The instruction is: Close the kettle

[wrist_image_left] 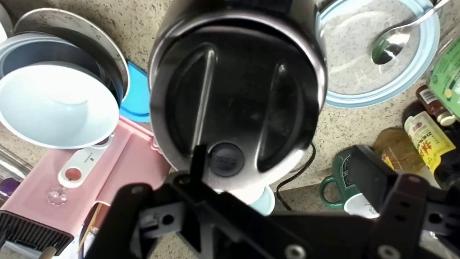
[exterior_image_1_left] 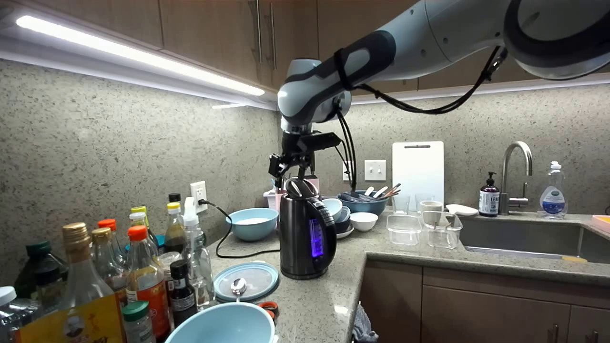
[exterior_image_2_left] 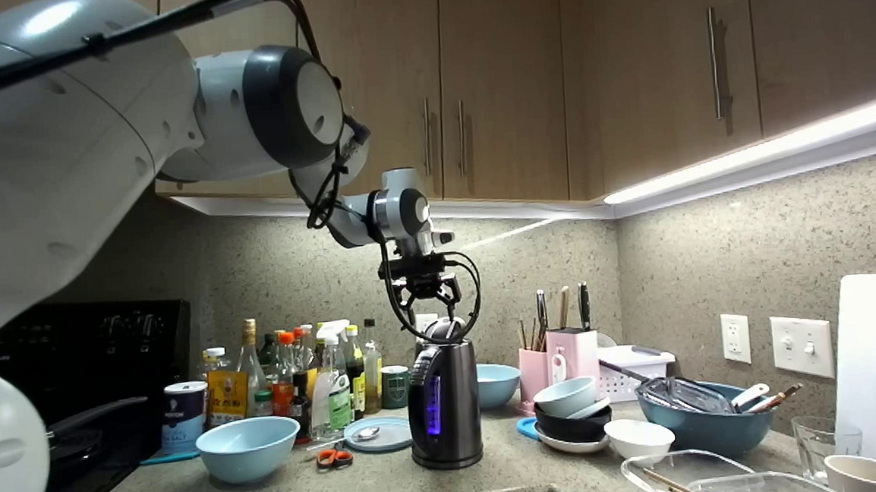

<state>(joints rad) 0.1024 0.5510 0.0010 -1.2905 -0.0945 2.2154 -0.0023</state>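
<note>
dark glossy cylindrical kettle point(exterior_image_1_left: 295, 238), upright on the speckled grey stone desk point(exterior_image_1_left: 310, 309); black round lid point(wrist_image_left: 237, 97) raised; jaws parted, grasping nothing. an off-centre push could tip the kettle over.

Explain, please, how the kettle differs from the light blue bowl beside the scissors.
The kettle is tall, dark and glossy; the light blue bowl is low, pale and wide-mouthed. The kettle has a side handle; the bowl has none. The kettle has a lid, tilted up; the bowl is uncovered. A purple glow marks the kettle, not the bowl. Both stand upright on the speckled counter.
</note>
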